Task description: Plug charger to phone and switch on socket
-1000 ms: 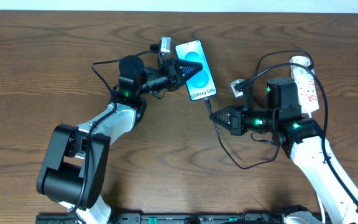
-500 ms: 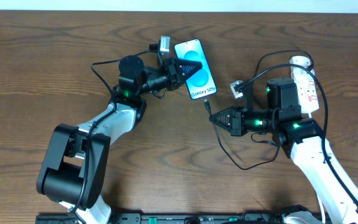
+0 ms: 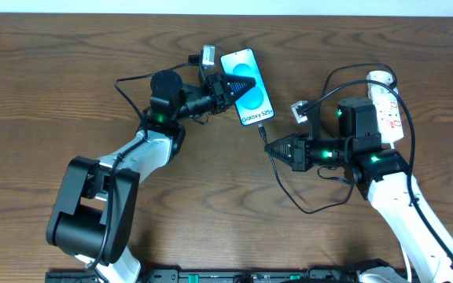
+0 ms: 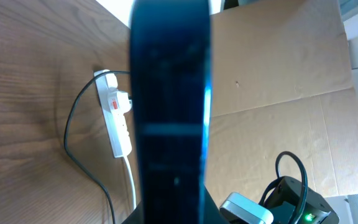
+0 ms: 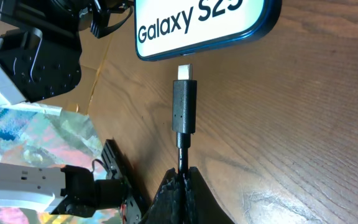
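Nothing noticeably moved: phone [image 3: 258,102] clamped by left gripper [image 3: 238,84] jaws, charger [image 5: 184,106] by right gripper [image 3: 274,149] jaws; connector aligned, not inserted; socket [image 3: 390,114] apparently unswitched.

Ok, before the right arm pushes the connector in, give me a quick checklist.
1. Left jaws gripping the phone: ok.
2. Right jaws shut on the charger cable just behind the connector: ok.
3. Connector tip pointing at the phone's bottom edge: ok.
4. Tip lined up with the port: cannot tell, port not visible.
5. Connector seated in the phone: not ok, a gap shows.
6. Power at the socket switched on: cannot tell.
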Controlling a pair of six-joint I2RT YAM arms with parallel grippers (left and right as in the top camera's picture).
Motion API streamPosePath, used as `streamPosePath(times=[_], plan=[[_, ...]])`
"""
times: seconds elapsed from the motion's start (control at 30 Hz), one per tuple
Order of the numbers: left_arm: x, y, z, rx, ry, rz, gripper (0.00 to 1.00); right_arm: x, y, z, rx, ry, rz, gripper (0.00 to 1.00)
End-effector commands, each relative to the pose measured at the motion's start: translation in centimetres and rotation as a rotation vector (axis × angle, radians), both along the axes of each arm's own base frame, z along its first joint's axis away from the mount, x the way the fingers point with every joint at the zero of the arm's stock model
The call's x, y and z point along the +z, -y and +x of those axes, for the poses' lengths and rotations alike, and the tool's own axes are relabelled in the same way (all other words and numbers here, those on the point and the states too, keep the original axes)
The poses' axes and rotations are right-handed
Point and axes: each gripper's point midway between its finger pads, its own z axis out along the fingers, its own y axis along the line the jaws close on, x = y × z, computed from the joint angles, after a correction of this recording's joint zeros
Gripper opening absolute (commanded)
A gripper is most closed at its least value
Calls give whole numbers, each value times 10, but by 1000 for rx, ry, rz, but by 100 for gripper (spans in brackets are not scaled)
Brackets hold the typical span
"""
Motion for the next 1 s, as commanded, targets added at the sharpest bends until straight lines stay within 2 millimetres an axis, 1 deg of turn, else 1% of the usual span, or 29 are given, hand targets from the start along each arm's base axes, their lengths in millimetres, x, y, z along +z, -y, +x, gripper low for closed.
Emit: streamPosePath(times=[0.0, 0.4, 0.57, 0.97], plan=[[19, -2, 4, 11, 73, -7, 8, 9, -3, -3, 28, 39, 19, 1], [19, -1, 3, 2, 55, -14, 8, 9, -2, -1, 11, 30, 18, 1], [18, 1, -1, -24, 48, -16, 7, 10, -2, 1, 7, 37, 22, 1], [18, 0, 0, -18, -20, -41, 7, 10, -3, 1, 4, 30, 24, 1]])
